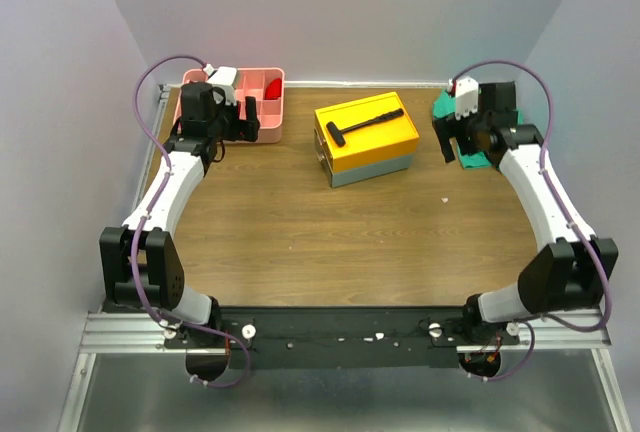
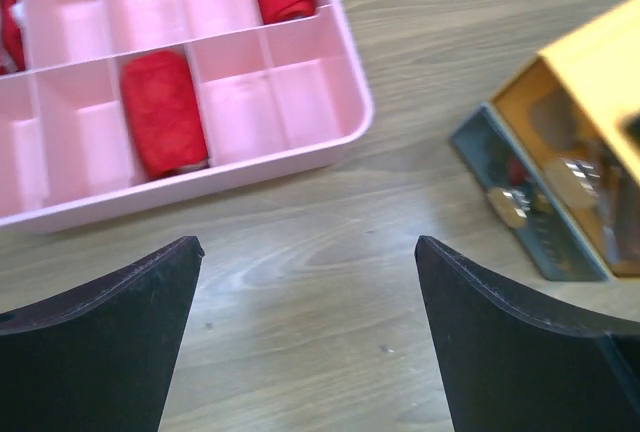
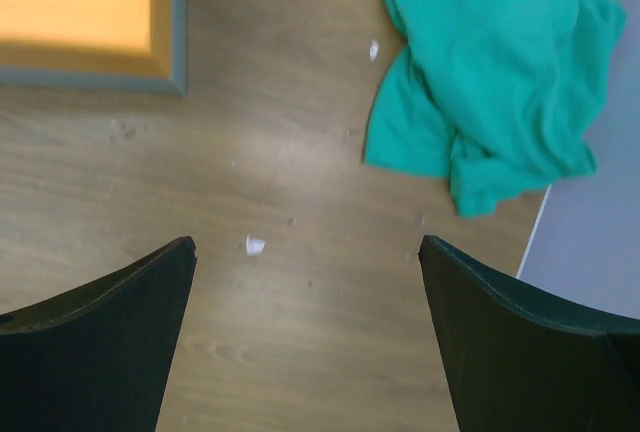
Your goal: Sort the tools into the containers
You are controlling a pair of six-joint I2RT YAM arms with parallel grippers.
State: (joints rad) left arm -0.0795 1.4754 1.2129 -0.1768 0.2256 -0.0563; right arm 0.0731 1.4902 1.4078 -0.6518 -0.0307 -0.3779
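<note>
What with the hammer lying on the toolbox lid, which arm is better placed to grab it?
Probably right: the right gripper, open, hangs nearer the hammer handle; the left gripper is by the tray.

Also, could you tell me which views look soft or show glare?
Left wrist view: the grey toolbox with a yellow lid is blurred, and the pink plastic compartment tray shows pale glare patches. Right wrist view: the toolbox corner is soft, the green cloth sharper. Top view: evenly lit, crisp.
</note>
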